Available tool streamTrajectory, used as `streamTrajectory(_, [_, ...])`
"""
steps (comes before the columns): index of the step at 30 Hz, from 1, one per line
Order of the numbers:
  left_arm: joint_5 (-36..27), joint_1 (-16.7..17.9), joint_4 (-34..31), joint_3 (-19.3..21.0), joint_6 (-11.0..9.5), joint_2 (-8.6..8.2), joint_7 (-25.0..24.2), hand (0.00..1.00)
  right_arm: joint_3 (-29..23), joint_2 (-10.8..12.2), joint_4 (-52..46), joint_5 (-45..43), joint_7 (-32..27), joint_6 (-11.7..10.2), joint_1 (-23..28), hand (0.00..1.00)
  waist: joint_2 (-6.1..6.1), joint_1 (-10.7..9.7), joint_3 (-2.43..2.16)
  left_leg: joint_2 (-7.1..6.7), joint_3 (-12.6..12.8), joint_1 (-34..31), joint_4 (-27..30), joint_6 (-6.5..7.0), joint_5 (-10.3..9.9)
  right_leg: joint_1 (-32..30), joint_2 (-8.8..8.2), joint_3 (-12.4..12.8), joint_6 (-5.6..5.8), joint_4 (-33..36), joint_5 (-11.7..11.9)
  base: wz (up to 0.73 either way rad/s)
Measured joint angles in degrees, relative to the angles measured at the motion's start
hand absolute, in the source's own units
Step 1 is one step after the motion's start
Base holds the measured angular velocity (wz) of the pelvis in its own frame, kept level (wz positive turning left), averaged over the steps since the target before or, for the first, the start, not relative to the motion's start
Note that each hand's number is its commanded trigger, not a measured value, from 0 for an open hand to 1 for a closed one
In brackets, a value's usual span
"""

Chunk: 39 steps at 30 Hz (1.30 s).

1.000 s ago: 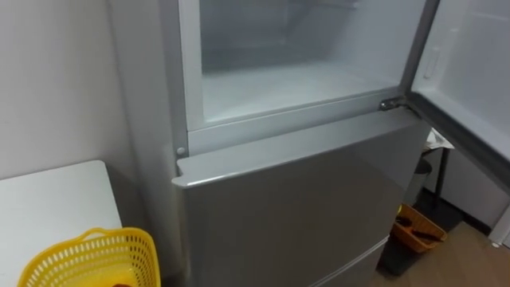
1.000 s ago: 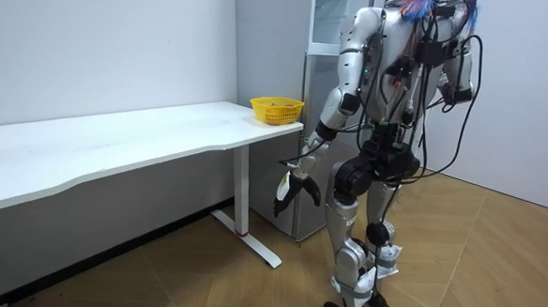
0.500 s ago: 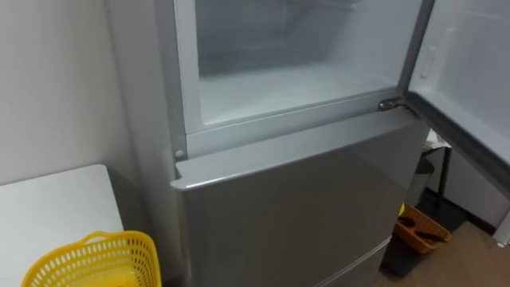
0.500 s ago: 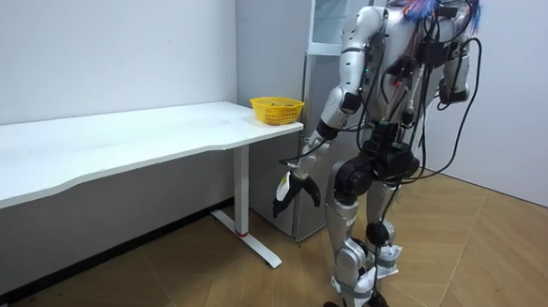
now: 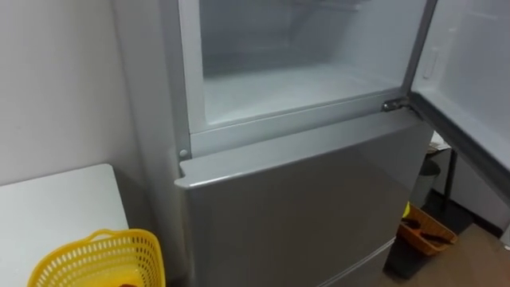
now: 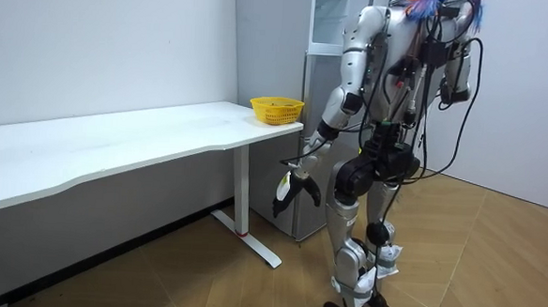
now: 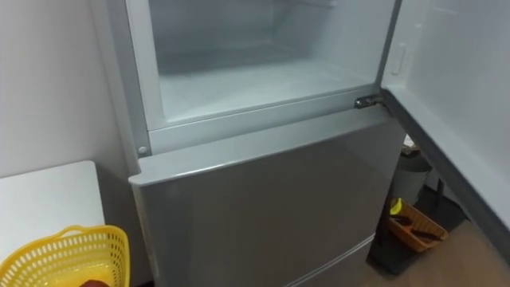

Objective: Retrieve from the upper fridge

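The upper fridge compartment (image 5: 295,84) stands open right in front of me, and its white shelf is bare as far as it shows. Its door (image 5: 470,72) is swung out to the right. Below it the silver lower door (image 5: 303,207) is closed. A yellow basket (image 5: 100,259) sits on the white table (image 5: 56,207) at my lower left, with a small dark red thing (image 7: 92,283) in it at the picture's edge. In the room view I stand upright facing the fridge (image 6: 319,43). My left hand (image 6: 293,187) hangs low beside the table's end, fingers relaxed and holding nothing.
A white wall rises left of the fridge, behind the table. On the floor to the right of the fridge lies an orange tray (image 5: 426,231) beside a dark stand. The long table (image 6: 115,140) runs along the wall on the room view's left, over open wooden floor.
The eye view has shifted slightly to the left, which is the camera's own move. In the room view my right arm has risen a little. Fridge and basket stay put.
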Motion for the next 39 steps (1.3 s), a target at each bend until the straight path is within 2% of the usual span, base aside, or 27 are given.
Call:
streamTrajectory(2, [-0.1,-0.1,0.0,-0.1,0.0,-0.01,0.0,0.00,1.1,0.0,0.0,-1.1,-0.1,-0.1,0.0,0.00,-0.58,0.0,0.21,0.03,0.0,-0.1,0.0,0.00,0.0,0.0,0.02,0.0,-0.02,0.0,0.0,0.00])
streamTrajectory(9, [-0.1,-1.3,1.3,-1.3,-0.1,-0.21,0.0,0.00,5.8,0.0,-2.5,-7.5,-0.1,-1.2,0.3,0.00,-0.86,0.5,0.13,0.00,0.0,-0.1,0.0,0.01,0.0,0.0,-0.01,-0.1,-0.02,0.1,0.0,0.00])
streamTrajectory(15, [-0.1,-2.0,1.7,-2.3,-0.3,-0.20,1.0,0.00,10.4,-0.2,-3.6,-11.6,-0.2,-1.2,-1.5,0.00,-0.65,3.5,-0.03,-0.02,-0.8,-0.1,0.3,0.01,0.0,0.5,-0.23,-1.1,-0.03,0.0,0.0,0.07])
streamTrajectory(16, [-0.1,-1.9,2.0,-2.7,-0.4,-0.24,1.1,0.00,11.5,-0.2,-3.6,-11.9,-0.2,-1.4,-2.3,0.00,-0.60,4.5,-0.05,-0.03,-0.9,0.0,0.4,0.02,0.0,0.6,-0.25,-1.2,-0.03,0.0,0.0,0.18])
streamTrajectory(18, [0.0,-1.8,2.6,-2.8,-1.0,-0.22,1.2,0.00,13.6,-0.2,-3.6,-13.5,-0.2,-1.3,-3.2,0.00,-0.58,5.0,-0.06,-0.10,-2.1,-0.1,0.5,0.02,0.0,1.2,-0.44,-2.2,-0.06,-0.2,0.0,0.27])
streamTrajectory(20, [0.1,-1.3,3.4,-2.7,-1.3,-0.22,1.6,0.00,15.2,-0.3,-3.6,-17.1,0.0,-1.2,-4.1,0.00,-0.97,6.6,-0.02,-0.18,-3.3,0.0,0.6,0.01,0.0,1.9,-0.61,-3.0,-0.13,-0.5,-0.2,0.30])
streamTrajectory(23, [0.4,0.2,3.3,-2.6,-1.3,-0.22,1.7,0.00,16.2,-0.2,-4.4,-20.7,0.1,-1.2,-4.2,0.00,-1.27,8.6,-0.13,-0.23,-4.7,-0.3,1.2,-0.03,0.0,2.6,-0.83,-4.5,-0.20,-1.1,-0.3,0.25])
streamTrajectory(27, [0.4,1.8,3.3,-2.5,-0.9,-0.21,1.6,0.00,17.5,-0.3,-5.2,-21.7,1.1,-1.2,-4.2,0.00,-1.29,9.3,-0.12,-0.51,-6.5,-1.0,1.8,-0.02,0.0,3.0,-1.24,-6.3,-0.14,-1.5,-0.5,0.27])
streamTrajectory(29, [0.4,2.2,3.3,-2.5,-0.8,-0.24,1.2,0.00,18.1,-0.1,-5.5,-23.0,0.9,-1.9,-3.8,0.00,-1.20,9.8,-0.11,-0.71,-7.5,-1.5,2.2,-0.01,0.0,3.2,-1.44,-7.2,-0.13,-1.9,-0.5,0.20])
streamTrajectory(39, [0.4,2.0,3.3,-2.5,-1.3,-0.22,1.0,0.00,18.2,-0.5,-5.5,-22.3,1.0,-2.1,-3.8,0.00,-0.71,10.6,-0.11,-0.68,-7.8,-1.5,2.1,-0.05,0.1,3.1,-1.38,-7.5,-0.17,-1.9,-0.5,0.01])
